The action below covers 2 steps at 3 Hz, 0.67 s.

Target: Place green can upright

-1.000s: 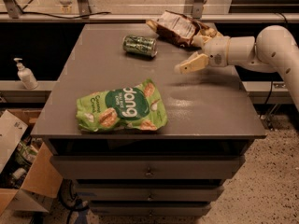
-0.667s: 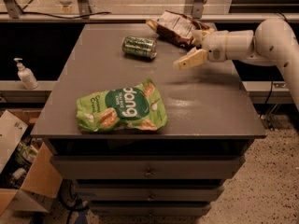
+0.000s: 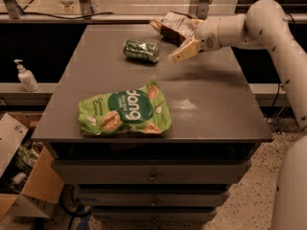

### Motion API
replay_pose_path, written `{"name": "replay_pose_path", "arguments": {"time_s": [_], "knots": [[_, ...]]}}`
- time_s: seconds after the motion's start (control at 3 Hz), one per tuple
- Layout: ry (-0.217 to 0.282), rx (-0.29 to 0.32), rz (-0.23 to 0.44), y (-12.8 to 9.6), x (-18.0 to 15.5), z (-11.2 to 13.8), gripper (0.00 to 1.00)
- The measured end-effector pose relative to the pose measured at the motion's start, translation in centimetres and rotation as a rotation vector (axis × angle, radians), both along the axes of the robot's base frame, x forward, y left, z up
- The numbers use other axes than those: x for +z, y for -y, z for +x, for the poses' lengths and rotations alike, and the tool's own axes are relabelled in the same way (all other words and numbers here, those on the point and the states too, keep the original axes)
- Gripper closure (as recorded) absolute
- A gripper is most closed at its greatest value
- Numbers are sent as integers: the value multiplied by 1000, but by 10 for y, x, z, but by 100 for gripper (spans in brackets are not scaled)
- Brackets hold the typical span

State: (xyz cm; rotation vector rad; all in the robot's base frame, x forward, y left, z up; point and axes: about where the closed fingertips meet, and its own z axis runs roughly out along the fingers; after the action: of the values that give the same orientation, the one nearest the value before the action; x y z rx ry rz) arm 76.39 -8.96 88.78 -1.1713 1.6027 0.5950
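- Green can [image 3: 141, 50] is seen lying on its side on the tabletop [image 3: 206, 109].
- Hand [image 3: 183, 52] is held just right of the can, clear of it; its fingers are spread.

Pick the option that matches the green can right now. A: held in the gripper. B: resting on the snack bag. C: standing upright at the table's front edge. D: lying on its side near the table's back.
D: the green can lies on its side on the table, near the back; the gripper is beside it, not touching.
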Motion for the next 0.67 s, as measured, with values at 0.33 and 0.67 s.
{"name": "replay_pose_path", "arguments": {"time_s": [0.33,0.67], "knots": [[14,39,-100,-25,3,8,0],[24,85,-219,-51,4,11,0]]}}
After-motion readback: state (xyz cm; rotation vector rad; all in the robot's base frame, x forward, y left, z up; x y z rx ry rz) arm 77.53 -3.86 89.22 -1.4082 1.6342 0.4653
